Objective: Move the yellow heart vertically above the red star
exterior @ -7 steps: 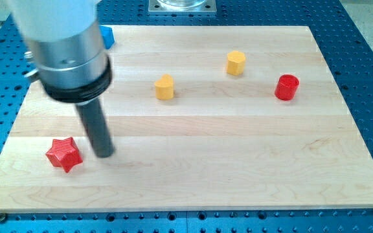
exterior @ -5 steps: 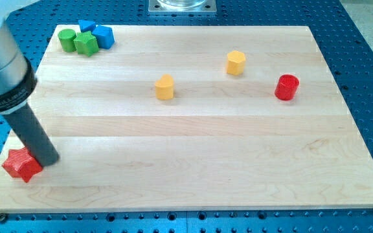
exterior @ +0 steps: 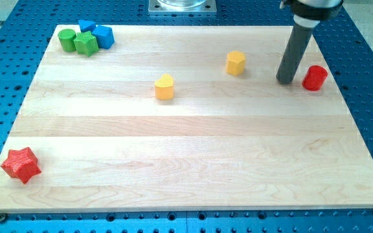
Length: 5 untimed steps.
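My tip (exterior: 285, 81) rests on the wooden board (exterior: 193, 162), just at 9 o'clock of the red cylinder (exterior: 314, 77); the rod has no fingers to clench or release. The yellow heart (exterior: 164, 87) sits mid-board, with the red star (exterior: 21, 164) far off at its 8 o'clock.

Wooden board (exterior: 193, 155) on blue perforated bench, yellow heart (exterior: 164, 87) near centre, red star (exterior: 21, 164) far lower-left of it, yellow block (exterior: 236, 63) upper-right, red cylinder (exterior: 314, 77) further right, green (exterior: 79, 42) and blue blocks (exterior: 98, 33) clustered upper-left.
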### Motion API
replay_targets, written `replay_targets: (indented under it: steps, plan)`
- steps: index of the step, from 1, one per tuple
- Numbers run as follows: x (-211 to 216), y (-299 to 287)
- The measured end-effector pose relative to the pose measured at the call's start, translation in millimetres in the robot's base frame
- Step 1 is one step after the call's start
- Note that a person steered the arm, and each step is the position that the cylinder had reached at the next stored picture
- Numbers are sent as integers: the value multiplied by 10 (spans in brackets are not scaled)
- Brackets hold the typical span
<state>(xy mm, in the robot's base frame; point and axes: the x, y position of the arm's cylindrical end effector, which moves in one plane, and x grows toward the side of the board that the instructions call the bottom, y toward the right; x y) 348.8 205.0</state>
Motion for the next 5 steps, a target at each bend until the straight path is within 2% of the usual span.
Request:
replay_targets:
  steps: [2,4,5]
  plan:
    - [-553,6]
    - [35,-2169]
    - [95,-1913]
